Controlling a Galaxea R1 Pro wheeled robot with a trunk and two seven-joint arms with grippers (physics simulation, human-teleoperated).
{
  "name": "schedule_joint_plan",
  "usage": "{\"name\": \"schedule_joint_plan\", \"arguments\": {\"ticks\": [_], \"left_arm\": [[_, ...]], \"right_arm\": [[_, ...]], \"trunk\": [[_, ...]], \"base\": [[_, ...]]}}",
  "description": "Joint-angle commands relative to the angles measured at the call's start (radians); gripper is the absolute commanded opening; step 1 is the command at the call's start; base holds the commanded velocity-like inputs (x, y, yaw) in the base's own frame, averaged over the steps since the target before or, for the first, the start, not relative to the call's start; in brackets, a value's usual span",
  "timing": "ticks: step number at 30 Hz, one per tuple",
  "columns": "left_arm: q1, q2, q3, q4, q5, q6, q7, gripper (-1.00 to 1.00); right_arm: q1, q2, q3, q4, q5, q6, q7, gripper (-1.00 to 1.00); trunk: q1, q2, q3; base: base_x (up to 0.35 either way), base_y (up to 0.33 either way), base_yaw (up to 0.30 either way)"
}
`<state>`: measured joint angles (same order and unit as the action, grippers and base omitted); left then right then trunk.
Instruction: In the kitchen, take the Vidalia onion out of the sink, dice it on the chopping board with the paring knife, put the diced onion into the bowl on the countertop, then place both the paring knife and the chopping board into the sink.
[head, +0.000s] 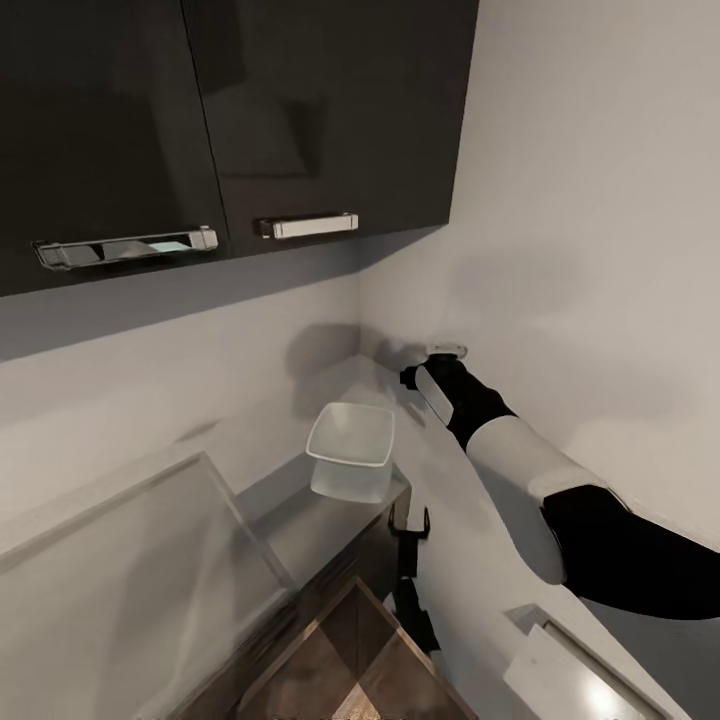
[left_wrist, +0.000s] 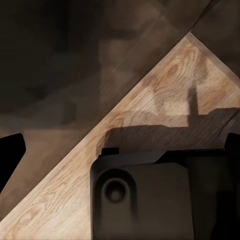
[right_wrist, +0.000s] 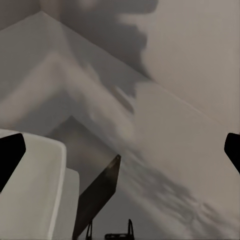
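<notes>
bowl (head: 350, 447) seen empty at frame centre on bench (head: 300, 520) | dicing judged undone | both jaws open and empty

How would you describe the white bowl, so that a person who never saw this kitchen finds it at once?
Look below the dark wall cabinets to the grey countertop that runs into the corner of the room. Near its end, before the corner, stands the bowl. It is squarish with rounded corners and flaring sides, and the one white dish there.
</notes>
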<state>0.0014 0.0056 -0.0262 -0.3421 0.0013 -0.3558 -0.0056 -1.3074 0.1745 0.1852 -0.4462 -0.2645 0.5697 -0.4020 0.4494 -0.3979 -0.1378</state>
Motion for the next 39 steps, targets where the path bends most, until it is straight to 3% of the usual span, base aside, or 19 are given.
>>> {"name": "schedule_joint_plan", "arguments": {"ticks": [1, 10, 20, 39], "left_arm": [[0.000, 0.001, -0.003, -0.001, 0.000, -0.002, -0.001, 1.00], [0.000, 0.001, -0.003, -0.002, 0.000, -0.002, -0.001, 1.00], [0.000, 0.001, -0.003, -0.001, 0.000, -0.002, -0.001, 1.00], [0.000, 0.001, -0.003, -0.002, 0.000, -0.002, -0.001, 1.00]], "right_arm": [[-0.001, 0.000, 0.005, 0.001, -0.010, 0.002, -0.009, 1.00], [-0.001, 0.000, 0.005, 0.008, -0.010, 0.000, -0.007, 1.00], [-0.001, 0.000, 0.005, 0.036, -0.010, -0.012, 0.059, 1.00], [-0.001, 0.000, 0.005, 0.064, -0.009, -0.030, 0.063, 1.00]], "trunk": [[0.001, -0.002, -0.004], [0.001, -0.002, -0.018], [0.001, -0.002, -0.034], [0.001, -0.002, -0.065]], "base": [[0.000, 0.000, 0.000], [0.000, 0.000, 0.000], [0.000, 0.000, 0.000], [0.000, 0.000, 0.000]]}}
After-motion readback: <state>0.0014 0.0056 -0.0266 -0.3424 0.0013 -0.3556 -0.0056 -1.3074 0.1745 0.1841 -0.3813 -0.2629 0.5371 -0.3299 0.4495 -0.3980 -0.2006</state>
